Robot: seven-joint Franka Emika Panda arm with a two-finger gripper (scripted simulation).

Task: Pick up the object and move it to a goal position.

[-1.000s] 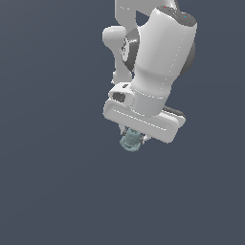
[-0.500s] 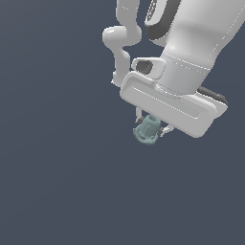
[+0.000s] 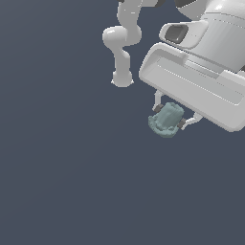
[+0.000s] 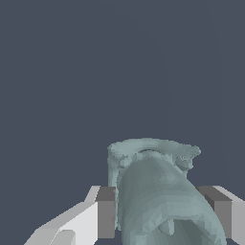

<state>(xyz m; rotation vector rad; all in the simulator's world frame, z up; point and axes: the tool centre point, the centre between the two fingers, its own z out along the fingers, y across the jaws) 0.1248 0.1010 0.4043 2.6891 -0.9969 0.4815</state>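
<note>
The gripper (image 3: 169, 117) grasps the pale teal-grey object (image 3: 166, 120), its two fingers clenched on opposite sides of the rounded body. In the exterior view the dark pads (image 3: 158, 109) press against the object just under the white hand, and the flared, bumpy rim points away from the hand, beyond the fingertips. The wrist view shows the same grip: the object (image 4: 158, 196) sits squarely between the jaws, a grey pad (image 4: 106, 210) touching each flank, with the lumpy rim past the pads. The object is narrower than the hand that carries it. Behind everything lies a plain dark blue-grey background (image 3: 62, 167); whether the object touches any surface cannot be told.
</note>
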